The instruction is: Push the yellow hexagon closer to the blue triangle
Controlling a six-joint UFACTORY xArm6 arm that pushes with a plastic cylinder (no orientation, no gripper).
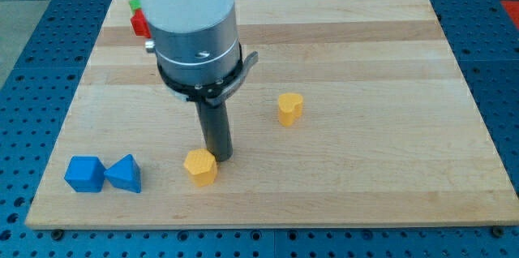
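Observation:
A yellow hexagon [200, 166] lies near the board's bottom edge, left of centre. A blue triangle [124, 174] lies at the view's bottom left, a short way left of the hexagon. My tip [220, 156] rests on the board just right of and slightly above the yellow hexagon, touching or nearly touching it. The arm's white and grey body rises above the tip and hides part of the board's upper left.
A blue cube-like block [85, 174] sits touching the blue triangle's left side. A second yellow block [289, 108] lies right of centre. A red block [140, 23] and a green block [135, 3] sit at the top left, partly hidden by the arm.

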